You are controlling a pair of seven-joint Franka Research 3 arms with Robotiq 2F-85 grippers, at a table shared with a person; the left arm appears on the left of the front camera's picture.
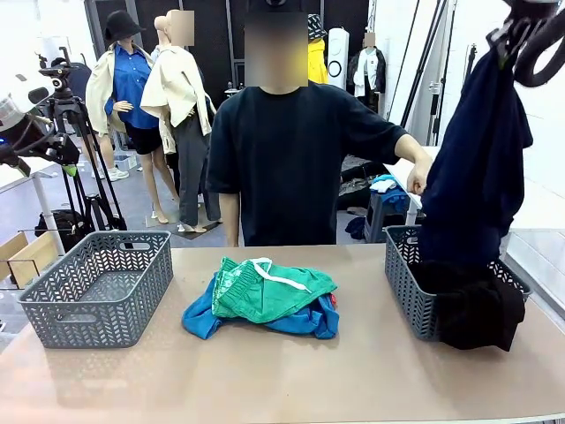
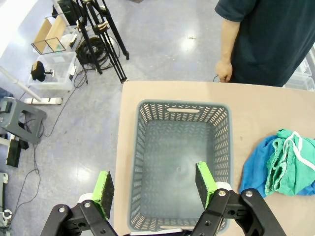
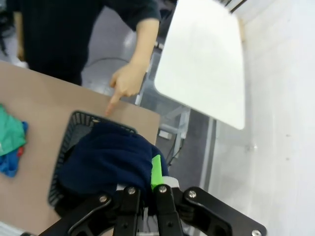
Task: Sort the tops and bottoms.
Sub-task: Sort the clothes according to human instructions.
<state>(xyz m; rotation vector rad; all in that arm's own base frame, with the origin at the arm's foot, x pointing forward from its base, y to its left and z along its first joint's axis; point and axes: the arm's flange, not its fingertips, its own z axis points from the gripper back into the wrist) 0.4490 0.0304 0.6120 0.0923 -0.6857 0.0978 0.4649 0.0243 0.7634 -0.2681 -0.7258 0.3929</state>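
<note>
The navy trousers (image 1: 477,159) hang from the right gripper (image 1: 505,37), which is clamped on them, above the right basket (image 1: 402,274) at the right edge of the table (image 1: 282,380). The black garment (image 1: 477,309) spills over the basket's front wall. Green shorts (image 1: 274,287) top a blue garment (image 1: 203,318) mid-table, with bare surface on either side. The left gripper (image 2: 153,189) gapes wide over the left basket (image 1: 97,291).

My right gripper (image 1: 519,34) hangs high at my right side, fingers pinched tight on the navy trousers (image 1: 477,150), one green pad (image 3: 156,172) showing against the cloth. My left gripper (image 2: 153,186) points down at a slant, fingers (image 2: 104,189) spread wide apart.
</note>
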